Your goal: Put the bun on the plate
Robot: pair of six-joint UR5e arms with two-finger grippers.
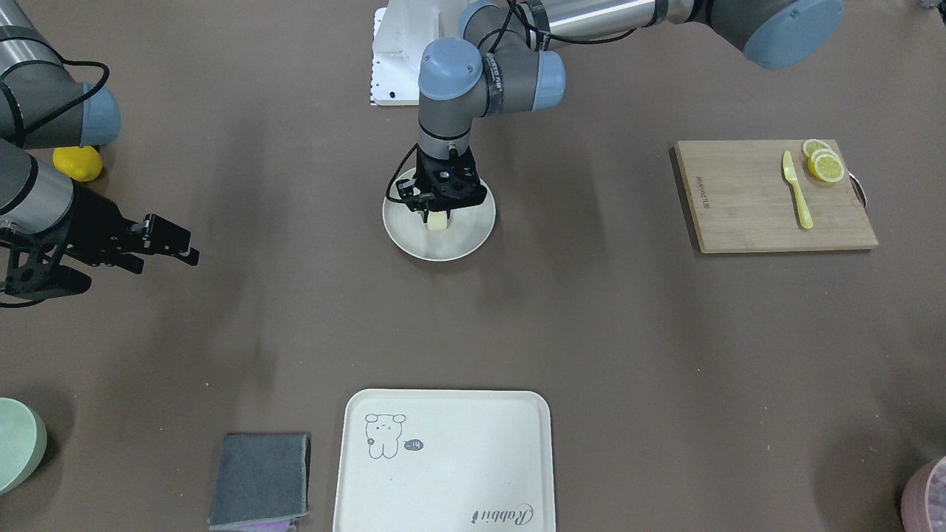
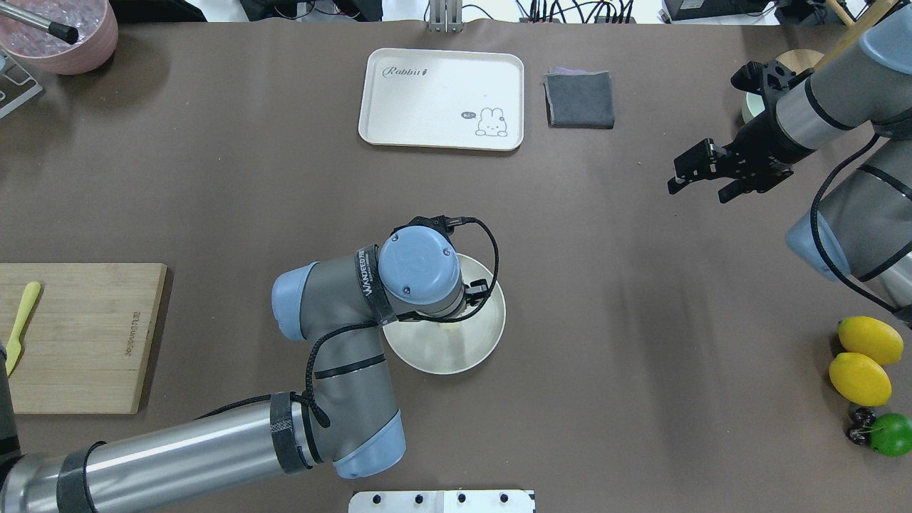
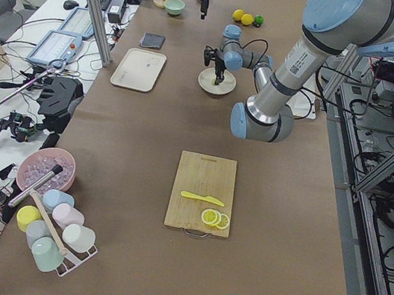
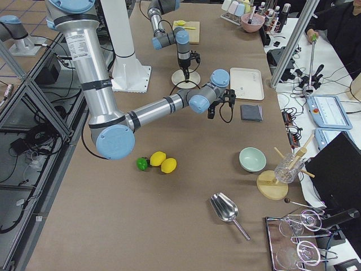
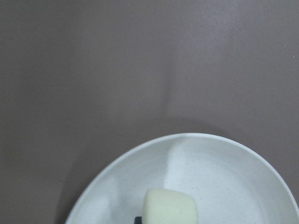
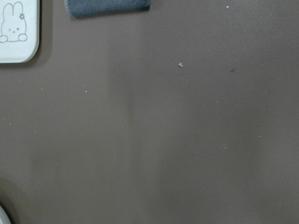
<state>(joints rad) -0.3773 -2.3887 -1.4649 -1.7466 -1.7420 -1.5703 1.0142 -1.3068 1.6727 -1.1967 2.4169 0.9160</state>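
I am gripping the bun (image 1: 437,222) in my left end effector (image 1: 437,216), jaws closed on its sides. It is hanging straight below my fingers over the middle of the plate (image 1: 473,235), at or just above the plate's floor; I cannot tell whether it is touching. Its longer side is lying across my wrist view. My right end effector (image 2: 702,178) is hovering open, well apart from the plate on my right, so the left is nearer. I am counting one bun and one plate.

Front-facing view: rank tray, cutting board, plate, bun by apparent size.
1. tray, nearest the camera and cropped at the frame edge
2. cutting board
3. plate
4. bun
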